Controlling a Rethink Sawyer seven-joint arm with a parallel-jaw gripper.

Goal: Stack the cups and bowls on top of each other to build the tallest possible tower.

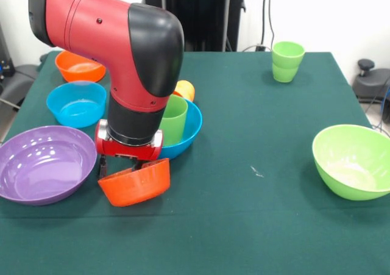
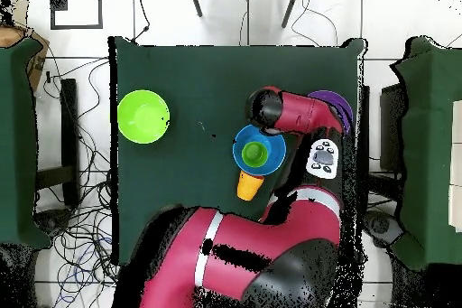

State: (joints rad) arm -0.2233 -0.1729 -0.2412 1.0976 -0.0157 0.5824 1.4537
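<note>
From my station I see the red and black arm (image 1: 122,49) reaching down over the left half of the green-covered table (image 1: 256,226), as the front view shows it. Its gripper (image 1: 125,165) is open at the rim of a small glossy orange plastic bowl (image 1: 135,183), which is tilted with its opening turned toward the arm; I cannot tell whether the bowl's underside touches the cloth. Only short dark finger stubs show above the rim, spread open.

Just behind the tilted bowl sits a blue plastic bowl (image 1: 186,132) with a green plastic tumbler (image 1: 173,119) standing upright inside it. An orange tumbler (image 1: 184,90) lies on its side, touching that bowl's far edge.

Toward the left edge rests a large purple plastic bowl (image 1: 42,165). Behind it is a light blue bowl (image 1: 76,104), and near the far left corner a second orange bowl (image 1: 79,66). A lime green tumbler (image 1: 287,61), seemingly two nested, stands near the far right corner. A large lime green bowl (image 1: 353,162) sits at the right edge.
</note>
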